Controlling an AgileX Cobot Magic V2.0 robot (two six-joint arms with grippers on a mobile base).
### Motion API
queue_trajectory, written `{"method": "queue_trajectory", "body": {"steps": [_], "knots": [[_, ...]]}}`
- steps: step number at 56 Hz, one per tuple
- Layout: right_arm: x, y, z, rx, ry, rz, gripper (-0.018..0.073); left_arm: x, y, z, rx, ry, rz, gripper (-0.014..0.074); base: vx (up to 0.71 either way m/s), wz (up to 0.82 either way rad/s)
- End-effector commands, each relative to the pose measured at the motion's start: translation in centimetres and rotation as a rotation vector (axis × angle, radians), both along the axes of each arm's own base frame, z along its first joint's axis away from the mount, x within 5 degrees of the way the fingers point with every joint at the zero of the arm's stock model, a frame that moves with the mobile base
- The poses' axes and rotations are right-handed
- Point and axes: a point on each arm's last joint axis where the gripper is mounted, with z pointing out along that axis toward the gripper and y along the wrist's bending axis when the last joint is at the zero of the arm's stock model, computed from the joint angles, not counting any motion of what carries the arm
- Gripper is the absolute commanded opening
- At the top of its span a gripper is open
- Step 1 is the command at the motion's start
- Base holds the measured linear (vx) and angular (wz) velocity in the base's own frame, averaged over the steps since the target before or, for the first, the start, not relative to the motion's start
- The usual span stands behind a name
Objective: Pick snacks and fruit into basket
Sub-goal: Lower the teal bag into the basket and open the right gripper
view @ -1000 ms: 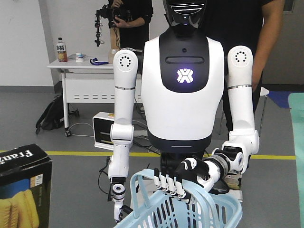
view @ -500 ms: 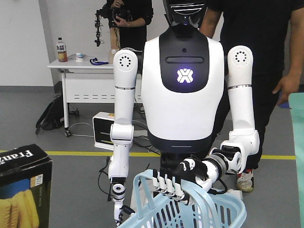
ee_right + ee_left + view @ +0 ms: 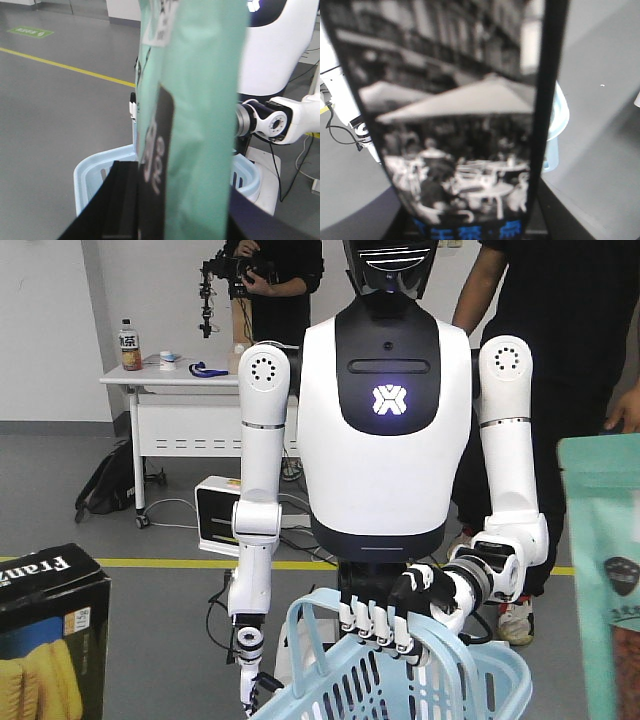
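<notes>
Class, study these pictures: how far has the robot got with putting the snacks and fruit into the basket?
Done: nothing yet; no snack shows in the visible part of the basket. In hand: the left fingers appear to grip the black box, and the right fingers the teal pouch, both held up facing the basket. Left: dropping both in, then the fruit, none of which is in view.

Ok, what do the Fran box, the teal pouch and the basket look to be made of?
The Fran box looks like printed cardboard, matte black, with crisp folded edges. The teal pouch seems to be thin flexible film, probably plastic, with a slight sheen; it creases and buckles. The basket looks like light-blue moulded plastic, smooth, with slotted walls and thin handles.
</notes>
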Motion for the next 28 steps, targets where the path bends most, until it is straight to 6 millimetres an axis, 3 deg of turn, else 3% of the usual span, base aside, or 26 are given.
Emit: {"method": "queue_trajectory", "body": {"steps": [1, 13, 28], "knots": [[1.3, 1.1, 1.8, 0.007, -0.128, 0.060, -0.0007, 0.1, -0.1, 2.0, -0.091, -0.093, 0.004, -0.0008, 0.00, 0.00], [3.4, 3.5, 1.3, -0.058, -0.155, 0.204, -0.0007, 0.1, -0.1, 2.0, -0.091, -0.093, 0.004, -0.0008, 0.00, 0.00], [4.4, 5.2, 0.9, -0.144, -0.214, 0.358, -0.0007, 0.1, -0.1, 2.0, -0.091, -0.093, 0.004, -0.0008, 0.00, 0.00]]}}
